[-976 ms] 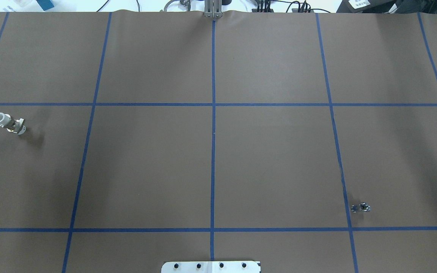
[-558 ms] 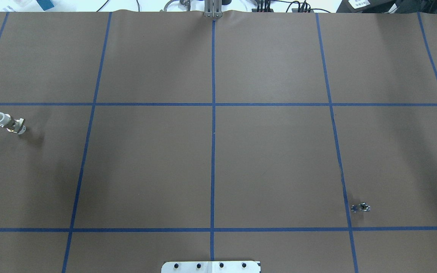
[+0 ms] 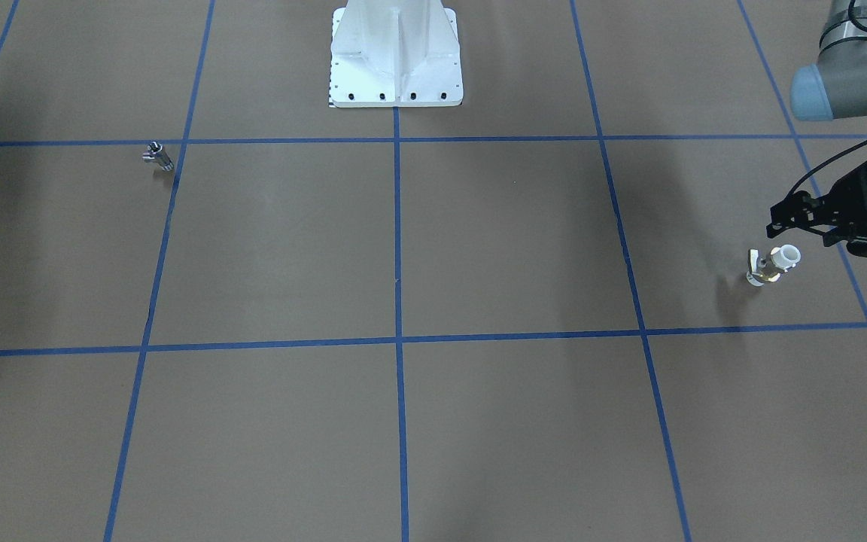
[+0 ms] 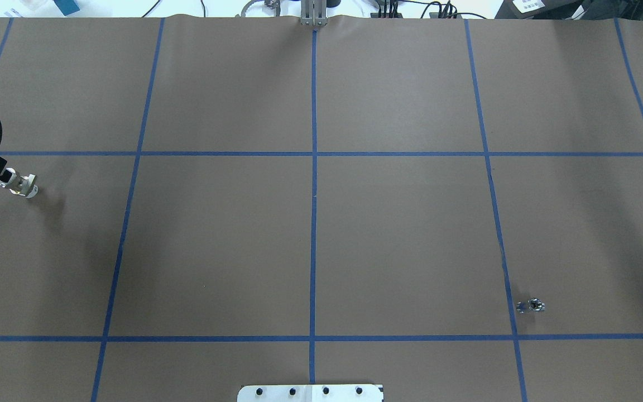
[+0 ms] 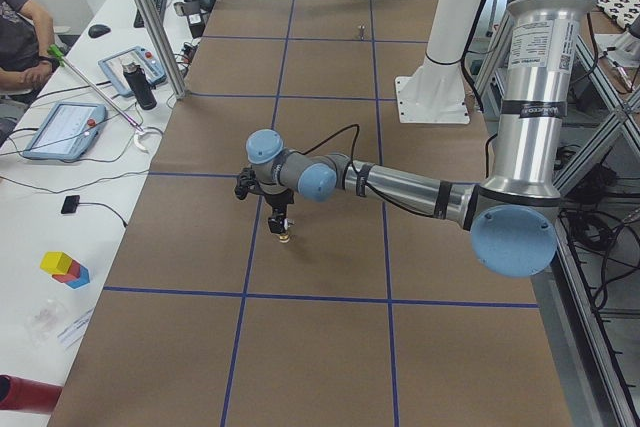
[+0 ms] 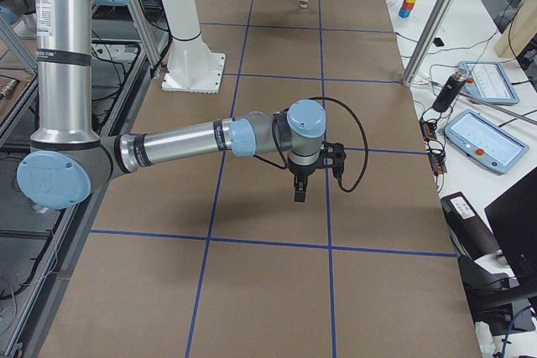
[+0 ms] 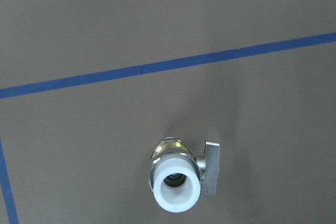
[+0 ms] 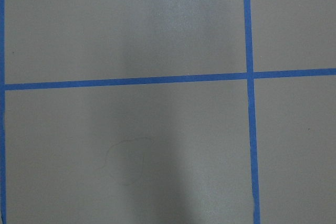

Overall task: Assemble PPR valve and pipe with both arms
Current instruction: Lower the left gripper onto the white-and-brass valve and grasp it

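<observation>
The PPR valve (image 3: 772,265) stands on end on the brown table at my far left, white tube end up; it also shows in the overhead view (image 4: 20,185) and low in the left wrist view (image 7: 176,179), handle to its right. My left gripper (image 3: 800,229) hangs just above its top end, open and empty. The pipe (image 4: 531,306), a small silver fitting, lies alone at the near right (image 3: 157,154). My right gripper (image 6: 299,193) points down over bare table; I cannot tell if it is open. The right wrist view shows only table and tape.
Blue tape lines (image 4: 313,167) divide the table into squares. The white base pedestal (image 3: 396,60) stands at the robot's edge. A desk with tablets (image 5: 65,127) and metal posts (image 5: 150,17) lies along the far side.
My left gripper has come in from the overhead view's left edge and now partly covers the valve's white top end. The valve and pipe have not moved.
</observation>
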Available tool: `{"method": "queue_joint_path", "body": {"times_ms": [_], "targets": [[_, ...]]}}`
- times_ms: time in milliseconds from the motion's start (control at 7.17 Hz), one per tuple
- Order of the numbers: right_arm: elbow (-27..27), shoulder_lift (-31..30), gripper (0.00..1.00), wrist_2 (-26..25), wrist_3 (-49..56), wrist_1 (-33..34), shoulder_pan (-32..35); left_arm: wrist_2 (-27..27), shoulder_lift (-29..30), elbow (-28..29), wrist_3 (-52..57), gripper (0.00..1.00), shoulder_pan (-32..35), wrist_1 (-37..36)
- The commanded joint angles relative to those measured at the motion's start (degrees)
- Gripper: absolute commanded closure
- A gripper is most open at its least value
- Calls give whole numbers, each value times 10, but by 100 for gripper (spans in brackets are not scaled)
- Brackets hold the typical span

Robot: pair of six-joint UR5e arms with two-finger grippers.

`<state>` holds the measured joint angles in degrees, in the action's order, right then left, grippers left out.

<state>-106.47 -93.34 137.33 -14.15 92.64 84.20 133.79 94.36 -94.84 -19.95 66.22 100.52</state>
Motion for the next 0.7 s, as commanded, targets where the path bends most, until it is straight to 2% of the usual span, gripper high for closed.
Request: {"method": "queue_joint_path", "body": {"times_ms": [0,279,558], "targets": [[0,0,0,0,0,0,-1,-1,15,20,0,1,-7,-1],[0,0,0,0,0,0,-2,-18,17,30,2,2,-8,0],[0,0,0,0,1,0,-3,-25,17,34,3,8,-8,-1]]}}
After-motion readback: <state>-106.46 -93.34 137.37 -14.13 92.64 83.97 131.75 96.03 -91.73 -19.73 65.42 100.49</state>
